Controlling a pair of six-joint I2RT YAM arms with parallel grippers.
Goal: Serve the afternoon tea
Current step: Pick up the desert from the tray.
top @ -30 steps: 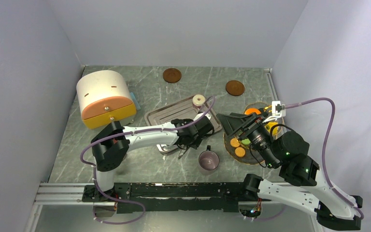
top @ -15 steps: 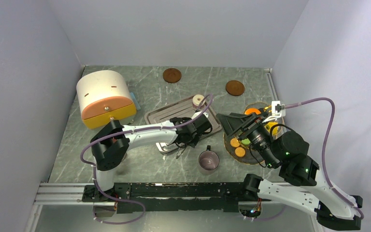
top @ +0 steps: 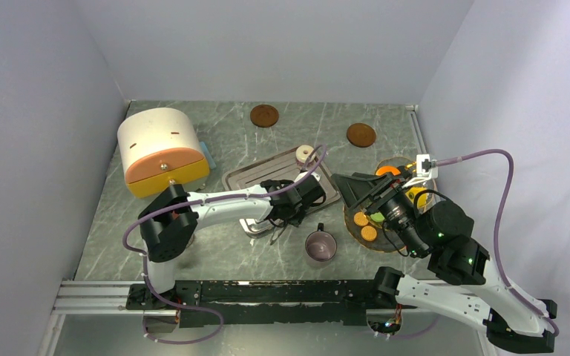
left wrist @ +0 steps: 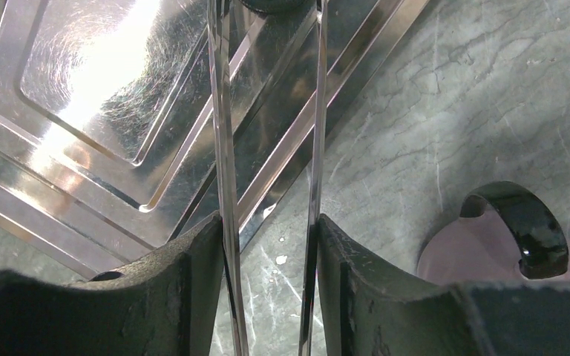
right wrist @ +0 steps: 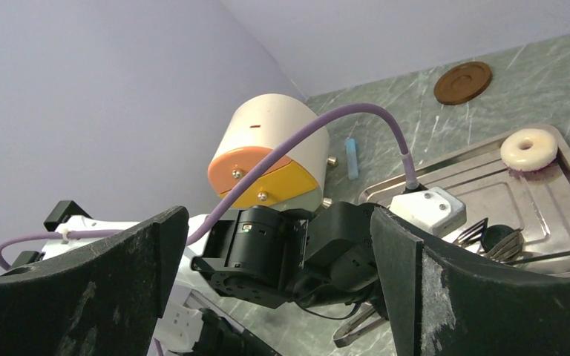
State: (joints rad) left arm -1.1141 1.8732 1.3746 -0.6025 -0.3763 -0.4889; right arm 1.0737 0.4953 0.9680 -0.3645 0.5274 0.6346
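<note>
My left hand (left wrist: 267, 230) stands half closed, clamped on a pair of tongs (left wrist: 221, 148). Their two thin, springy steel blades lie flat against my dark, scuffed pads. They point down over the near rim of the tray (left wrist: 82, 89), a rectangle of polished steel with stepped borders and a bright glare.

The mug (left wrist: 460, 252) stands at my 5 o'clock, just beside the tray on the bare desk (top: 223, 252), which is grey-green marbled stone. The mug is pinkish metal with a glossy black loop handle.

At my 12 o'clock, in the tray's far corner, lies the cream ring (top: 306, 153), smooth and doughnut-shaped. A dark round treat also lies on the tray, between the tongs' tips.

At 3 o'clock, an amber see-through plate (top: 356, 236) holds flat orange discs (top: 361, 219) and a green one (top: 378, 217). More of it is hidden under my right arm. My right hand (right wrist: 274, 222) hangs above that plate, spread wide and holding nothing.

Two brown round coasters (top: 264, 115) sit at the far edge. A cream drum-shaped canister (top: 159, 152) with an orange front stands at 10 o'clock.

I judge the serving to be at an early stage. Two treats are on the tray, while the other treats and the mug are yet to move.
</note>
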